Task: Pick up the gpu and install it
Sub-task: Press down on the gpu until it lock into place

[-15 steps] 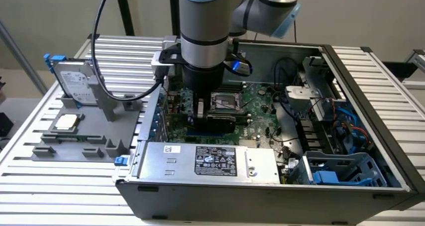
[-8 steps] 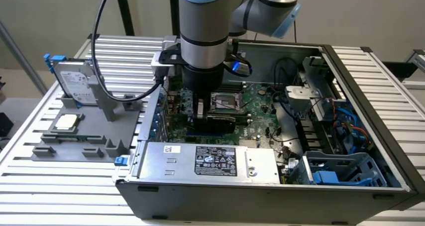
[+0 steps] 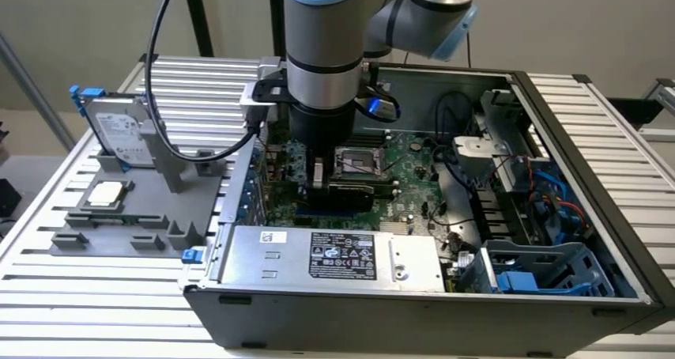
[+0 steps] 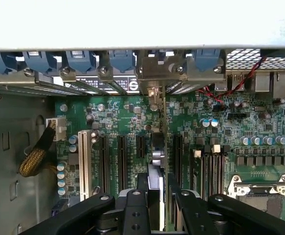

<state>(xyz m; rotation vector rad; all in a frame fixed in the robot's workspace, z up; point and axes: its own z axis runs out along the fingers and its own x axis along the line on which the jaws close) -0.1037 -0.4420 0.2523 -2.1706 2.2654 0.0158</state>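
The arm reaches down into the open computer case (image 3: pixel 590 217), its gripper (image 4: pixel 157 208) low over the green motherboard (image 4: pixel 127 122). The jaws are clamped on the gpu (image 4: pixel 158 161), which stands on edge between them, seen as a thin card running from the gripper toward the case's rear wall, with its silver bracket (image 4: pixel 154 78) up against the row of blue slot clips (image 4: pixel 122 58). The card sits in line with the long black expansion slots (image 4: pixel 121 156), between two of them; whether it is fully seated cannot be told. In the exterior view the gripper (image 3: pixel 322 187) hangs just beside the processor socket (image 3: pixel 359 161). Outside the case, a grey tray (image 3: pixel 137 209) on the slatted surface (image 3: pixel 63 296) holds a hard drive (image 3: pixel 118 134) with blue rails and a small square chip (image 3: pixel 107 193).
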